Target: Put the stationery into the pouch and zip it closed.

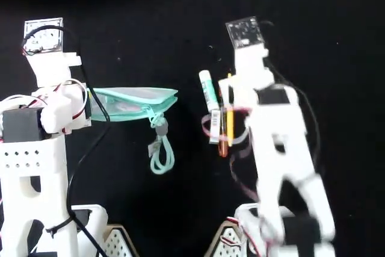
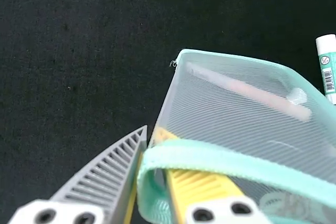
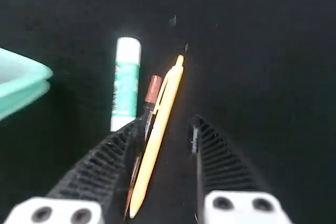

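Black table, two arms side by side at its near edge. Left gripper at the left side of the table, clamped on the near end of the mint mesh pouch: grey finger outside the mesh, yellow finger under the mint rim band, which arches over it, tips pinched close with the fabric between. The pouch runs from that grip toward the table's middle, lying roughly level. Through the mesh a pale pink item shows, long and thin, inside the pouch (what kind of stationery, cannot tell). A mint cord loop hangs from the pouch's far end and lies on the table toward the near edge. Right gripper at mid-table, low over the cloth, fingers part open and holding nothing; the yellow pen lies below the two fingers, and the brown pen lies just beside it, untouched by the fingers. The two pens run side by side, touching or nearly so. The glue stick, white cap and green label, lies flat just beside the brown pen on the side toward the pouch, outside the open fingers. All three lie loose on the table, between the pouch's free end and the right arm, a gap of bare cloth separating them from the pouch
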